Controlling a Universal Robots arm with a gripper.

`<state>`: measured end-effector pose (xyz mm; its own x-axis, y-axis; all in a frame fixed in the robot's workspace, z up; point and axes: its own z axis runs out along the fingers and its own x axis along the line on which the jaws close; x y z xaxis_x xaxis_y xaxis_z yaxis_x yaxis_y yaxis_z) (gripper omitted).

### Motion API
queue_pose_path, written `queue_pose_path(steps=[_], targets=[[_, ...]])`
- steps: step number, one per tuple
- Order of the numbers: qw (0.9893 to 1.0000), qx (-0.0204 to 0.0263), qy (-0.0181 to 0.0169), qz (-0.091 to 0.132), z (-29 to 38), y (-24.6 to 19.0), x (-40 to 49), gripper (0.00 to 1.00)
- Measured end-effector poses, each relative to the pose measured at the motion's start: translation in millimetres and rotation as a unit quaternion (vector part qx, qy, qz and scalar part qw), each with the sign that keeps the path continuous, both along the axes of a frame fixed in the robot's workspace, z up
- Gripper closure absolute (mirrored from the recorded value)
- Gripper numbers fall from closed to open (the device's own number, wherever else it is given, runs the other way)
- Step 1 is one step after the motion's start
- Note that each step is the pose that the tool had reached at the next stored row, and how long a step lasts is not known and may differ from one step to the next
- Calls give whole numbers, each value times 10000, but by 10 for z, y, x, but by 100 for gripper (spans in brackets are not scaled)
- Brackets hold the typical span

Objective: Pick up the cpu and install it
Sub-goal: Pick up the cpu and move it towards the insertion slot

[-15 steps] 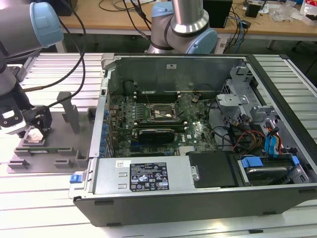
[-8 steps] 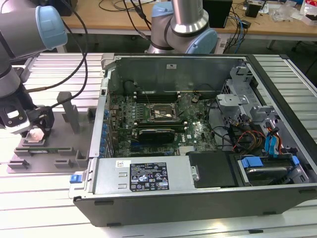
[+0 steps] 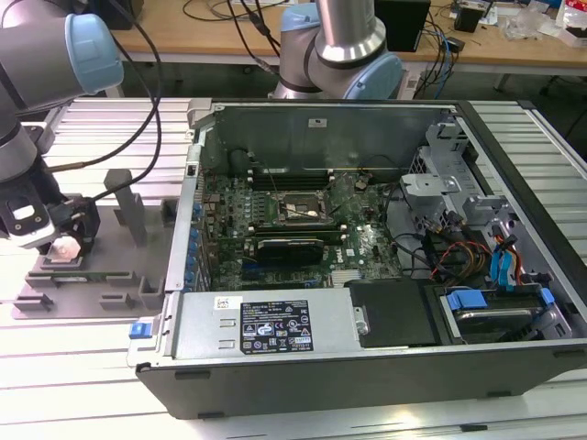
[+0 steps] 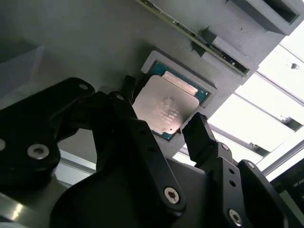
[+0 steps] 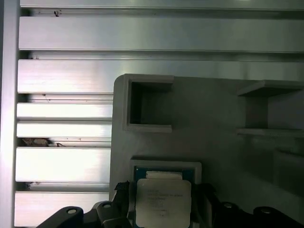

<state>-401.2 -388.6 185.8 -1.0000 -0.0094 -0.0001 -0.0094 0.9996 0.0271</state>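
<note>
The arm's claw (image 3: 68,240) hangs low over a grey plastic tray (image 3: 110,277) at the exterior view's left. The tray lies on a ribbed metal table (image 3: 92,385), and an upright post (image 3: 125,209) stands on it just beside the claw.

In both wrist views the cpu (image 4: 164,111) (image 5: 163,204) lies flat in a shallow square pocket of the tray (image 4: 95,47) (image 5: 218,142), shiny metal top facing up, with a thin green edge showing round it. The claw (image 4: 161,102) (image 5: 164,192) is spread apart. Its black fingers (image 4: 197,133) stand one on each side of the chip, close beside its edges, and the chip is seated in the pocket between them, not lifted. An empty square recess (image 5: 149,104) sits in the tray further along, near the bright slats of the table (image 5: 61,76).

At the exterior view's centre and right lies an opened computer case (image 3: 367,353) on its side. Inside it is a green board (image 3: 367,243) with a black socket frame (image 3: 298,213) near its middle, well apart from the tray and the claw. A second arm's base (image 3: 335,46) stands behind the case.
</note>
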Motion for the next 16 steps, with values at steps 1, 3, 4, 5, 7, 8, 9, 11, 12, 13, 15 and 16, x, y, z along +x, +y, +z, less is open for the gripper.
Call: queue_pose_path(steps=[1, 3, 4, 5, 7, 8, 9, 11, 12, 13, 15, 16], targets=[[10000, 0, 1, 0, 1, -2, -1, 32], [10000, 0, 1, 0, 0, -12, -1, 32], [10000, 0, 0, 0, -1, -16, 0, 32], [10000, 0, 1, 0, 1, -27, -1, 32], [10000, 0, 0, 0, 2, -36, 0, 32], [10000, 0, 0, 0, 3, -40, 0, 32], [10000, 0, 0, 0, 3, -40, 0, 32], [10000, 0, 0, 0, 7, -41, 0, 32], [10000, 0, 0, 0, 11, -41, 0, 32], [10000, 0, 0, 0, 19, -41, 0, 32], [10000, 0, 1, 0, 22, -41, 0, 32], [10000, 0, 1, 1, 22, -39, 0, 32]])
